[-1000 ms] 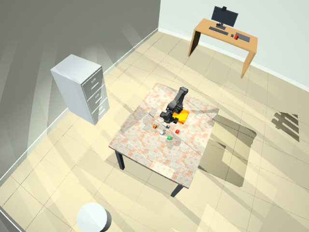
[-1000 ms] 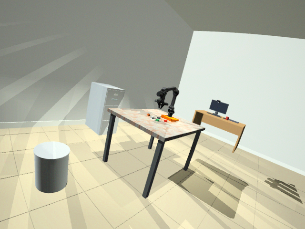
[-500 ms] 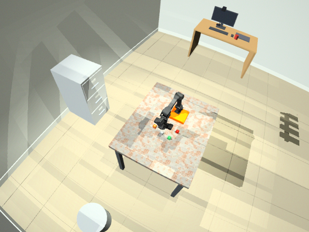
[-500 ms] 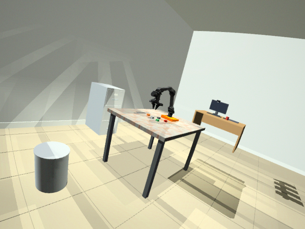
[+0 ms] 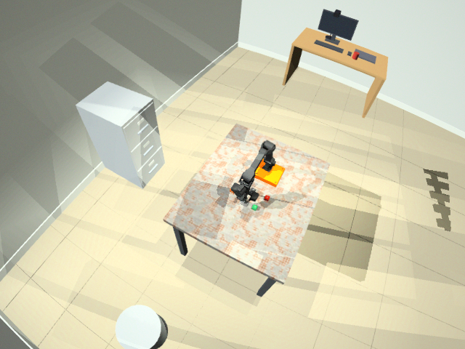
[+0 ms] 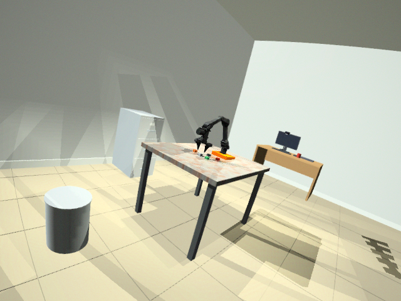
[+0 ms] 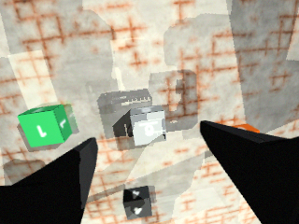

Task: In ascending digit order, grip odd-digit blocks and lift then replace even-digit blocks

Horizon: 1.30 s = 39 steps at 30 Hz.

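Observation:
My gripper (image 6: 202,150) (image 7: 149,134) is open and empty, its fingers apart above and on either side of the white block (image 6: 200,154) (image 7: 149,128). That block's digit is round but too blurred to read surely. The green block (image 5: 254,206) (image 6: 207,157) (image 7: 39,128) shows a 1 and lies left of the fingers in the wrist view. The black block (image 6: 208,155) (image 7: 136,203) is at the bottom there, its digit unclear. The orange block (image 5: 231,190) (image 6: 195,150) (image 7: 245,127) is partly behind the right finger. The red block (image 5: 267,197) (image 6: 217,158) is outside the wrist view.
The arm stands on an orange base plate (image 5: 275,179) (image 6: 228,157) on the patterned table (image 5: 240,233) (image 6: 213,171). The arm hides the black block in the top view. A cabinet, a desk and a white-topped cylinder stand away from the table.

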Tool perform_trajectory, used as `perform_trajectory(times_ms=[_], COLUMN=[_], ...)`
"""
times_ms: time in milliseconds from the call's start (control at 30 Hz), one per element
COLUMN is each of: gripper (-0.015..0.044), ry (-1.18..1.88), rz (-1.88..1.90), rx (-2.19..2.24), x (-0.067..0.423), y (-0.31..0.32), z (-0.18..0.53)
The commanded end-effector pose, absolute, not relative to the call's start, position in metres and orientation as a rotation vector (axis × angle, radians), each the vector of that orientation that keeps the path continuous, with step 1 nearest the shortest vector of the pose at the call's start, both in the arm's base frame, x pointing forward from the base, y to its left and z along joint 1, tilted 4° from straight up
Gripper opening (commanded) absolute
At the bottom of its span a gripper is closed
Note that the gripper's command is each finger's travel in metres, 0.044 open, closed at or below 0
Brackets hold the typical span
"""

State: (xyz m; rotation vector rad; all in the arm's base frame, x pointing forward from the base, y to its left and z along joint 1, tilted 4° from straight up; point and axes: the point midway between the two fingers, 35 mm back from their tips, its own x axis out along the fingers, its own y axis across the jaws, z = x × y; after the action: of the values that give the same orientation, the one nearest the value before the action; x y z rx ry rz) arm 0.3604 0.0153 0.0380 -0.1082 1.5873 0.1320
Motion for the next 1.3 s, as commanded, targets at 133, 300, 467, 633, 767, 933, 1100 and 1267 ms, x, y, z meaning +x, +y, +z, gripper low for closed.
perform_trajectory(times_ms=[133,300,467,633,767,933,1100,1267], gripper=[0.04,0.04,0.04,0.0348,0.0242,0.012,0.012,0.012], ry=[1.596,1.596,1.596,1.596,1.596,1.596,1.596,1.596], rz=[0.131,0.131,0.131,0.131,0.131,0.131,0.131,0.131], rx=[-0.114,-0.114,-0.114,-0.114,-0.114,-0.114,-0.114,-0.114], x=[0.358,0.358,0.357,0.357,0.357,0.357,0.357,0.357], y=[0.015,0.015,0.015,0.015,0.015,0.015,0.015,0.015], z=[0.022,0.013,0.005,0.003,0.003,0.003,0.003,0.003])
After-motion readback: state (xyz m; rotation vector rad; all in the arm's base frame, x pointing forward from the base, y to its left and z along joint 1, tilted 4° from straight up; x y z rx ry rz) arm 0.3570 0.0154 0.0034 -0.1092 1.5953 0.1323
